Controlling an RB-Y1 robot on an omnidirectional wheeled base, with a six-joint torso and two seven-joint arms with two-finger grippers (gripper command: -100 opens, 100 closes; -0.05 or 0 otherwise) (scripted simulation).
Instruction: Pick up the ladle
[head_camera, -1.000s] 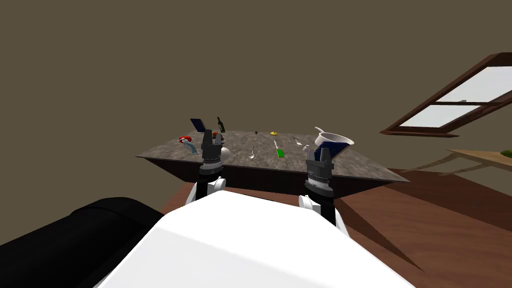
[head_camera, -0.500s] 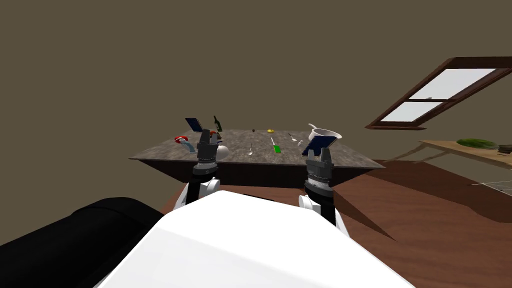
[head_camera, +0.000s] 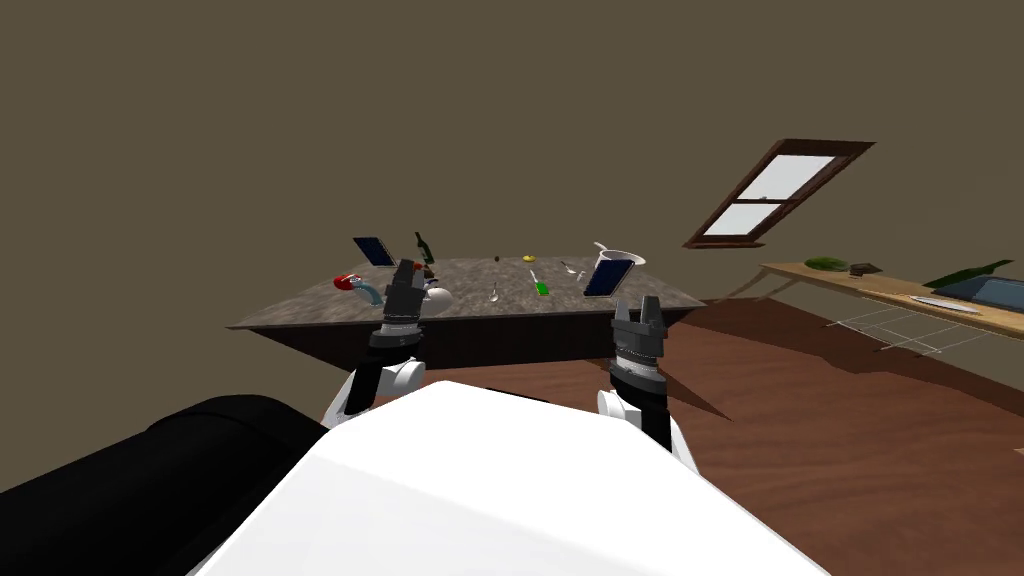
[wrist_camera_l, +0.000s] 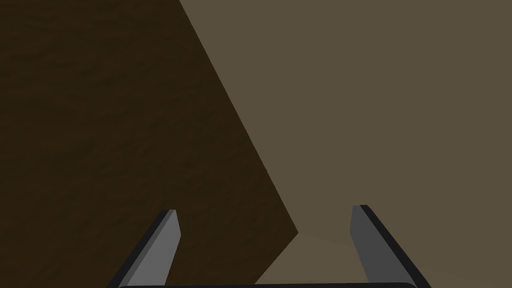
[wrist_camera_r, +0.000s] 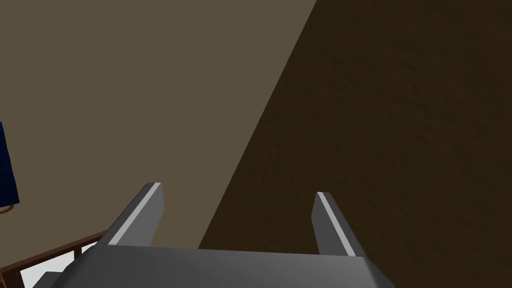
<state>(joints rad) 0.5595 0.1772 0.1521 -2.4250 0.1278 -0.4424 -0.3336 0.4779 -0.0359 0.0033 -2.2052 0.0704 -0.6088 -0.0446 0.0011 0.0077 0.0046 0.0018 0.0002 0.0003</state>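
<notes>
The robot has turned to its right since the earlier frame. The whole head view has slid toward 9 o'clock, and the window (head_camera: 770, 190) now sits nearer the middle. A long side table (head_camera: 880, 292) with things on it has come into sight at about 3 o'clock. The things on the main counter keep their places.

That stone-topped counter (head_camera: 300, 312) stands ahead at about 12 o'clock, beyond both arms. The ladle (head_camera: 355, 286), taken to be the red cup on a curved blue-grey handle, lies on the counter's left end. It is at roughly 10 o'clock from the left gripper (head_camera: 408, 268) and apart from it. Toward 12 o'clock of the ladle stand a dark blue panel (head_camera: 372, 250) and a dark bottle (head_camera: 423, 246). A white bowl (head_camera: 438, 296) shows just at 3 o'clock of the left gripper in the head view. Further toward 3 o'clock lie a spoon (head_camera: 494, 293) and a white-handled utensil (head_camera: 540, 286) with a green head. Past them is a white saucepan (head_camera: 620, 259) with a second blue panel (head_camera: 608, 278) propped in front of it.

The right gripper (head_camera: 637, 303) is raised short of the counter's near edge, with the wooden floor (head_camera: 820, 420) at its 3 o'clock. The left fingers (wrist_camera_l: 160, 250) stand wide apart with nothing between them. The right fingers (wrist_camera_r: 135, 215) are equally wide and hold nothing.
</notes>
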